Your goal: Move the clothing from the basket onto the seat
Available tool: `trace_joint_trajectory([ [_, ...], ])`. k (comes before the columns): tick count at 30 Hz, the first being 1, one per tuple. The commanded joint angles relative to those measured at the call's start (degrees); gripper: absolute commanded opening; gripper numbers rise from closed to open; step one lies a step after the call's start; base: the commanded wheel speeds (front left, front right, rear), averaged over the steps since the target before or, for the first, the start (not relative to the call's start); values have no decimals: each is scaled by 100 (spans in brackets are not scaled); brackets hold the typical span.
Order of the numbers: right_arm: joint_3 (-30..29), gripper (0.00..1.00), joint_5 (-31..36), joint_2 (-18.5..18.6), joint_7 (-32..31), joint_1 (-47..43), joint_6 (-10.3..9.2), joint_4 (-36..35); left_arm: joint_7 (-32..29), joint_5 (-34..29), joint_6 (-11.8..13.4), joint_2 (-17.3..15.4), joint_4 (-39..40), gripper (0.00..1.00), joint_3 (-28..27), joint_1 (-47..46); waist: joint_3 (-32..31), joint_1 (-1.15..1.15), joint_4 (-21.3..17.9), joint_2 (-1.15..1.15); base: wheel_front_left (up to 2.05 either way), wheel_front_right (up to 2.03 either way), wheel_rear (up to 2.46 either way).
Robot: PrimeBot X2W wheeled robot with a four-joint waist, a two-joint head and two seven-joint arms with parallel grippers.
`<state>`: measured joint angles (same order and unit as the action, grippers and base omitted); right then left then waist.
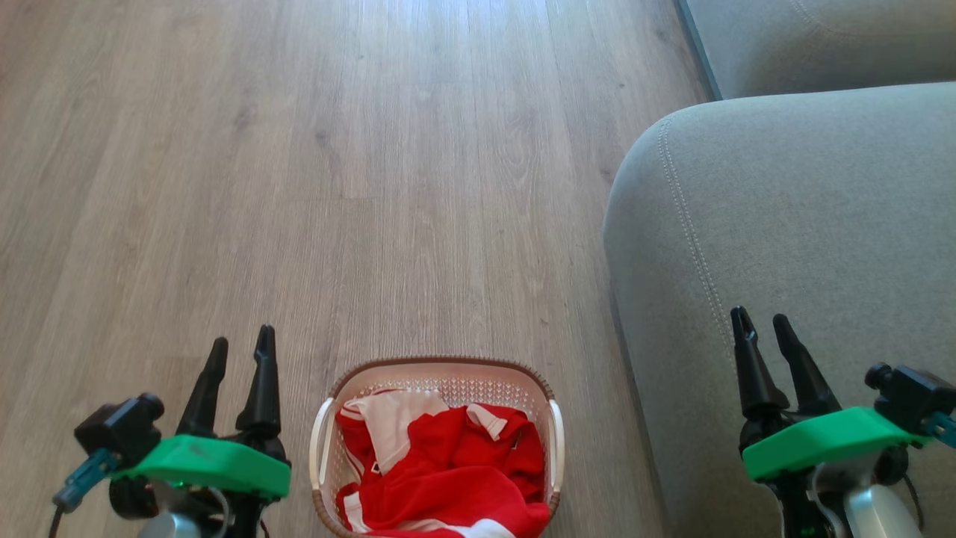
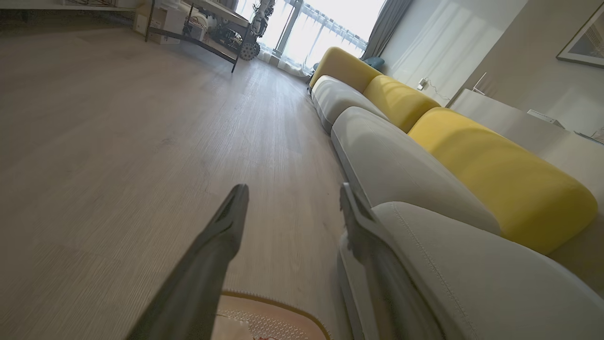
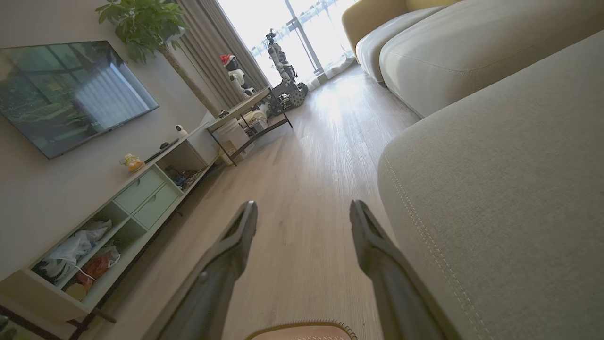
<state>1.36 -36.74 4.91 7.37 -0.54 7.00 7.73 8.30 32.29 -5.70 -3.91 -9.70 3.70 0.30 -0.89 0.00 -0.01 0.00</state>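
- The clothing (image 1: 448, 471) lies heaped in the basket (image 1: 441, 361) on the floor (image 1: 299, 187), just beside the seat (image 1: 806, 224).
- Expect soft, light, floppy cloth; pinch a raised red fold, though the heap's near part is cut off.
- Your left gripper (image 1: 241, 340) and right gripper (image 1: 758, 317) are both spread and empty.

No legible text or numbers anywhere.

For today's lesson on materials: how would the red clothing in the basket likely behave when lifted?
Probably floppy: the clothing lies crumpled in folds, so it should drape. Likely light, since the fabric looks thin. Pieces overlap in the basket, so one may drag another.
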Motion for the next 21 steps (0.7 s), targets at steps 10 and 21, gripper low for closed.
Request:
trace_joint_trajectory([
  [10, 102, 100, 774, 24, 120, 138, 38, -320, 240, -793, 47, -135, 228, 100, -25, -311, -19, 0, -2, 0, 0, 0, 0],
  [21, 121, 100, 1486, -6, 218, 118, 43, -445, 425, -1515, 57, -161, 270, 100, 43, -332, -49, 0, -9, 0, 0, 0, 0],
])
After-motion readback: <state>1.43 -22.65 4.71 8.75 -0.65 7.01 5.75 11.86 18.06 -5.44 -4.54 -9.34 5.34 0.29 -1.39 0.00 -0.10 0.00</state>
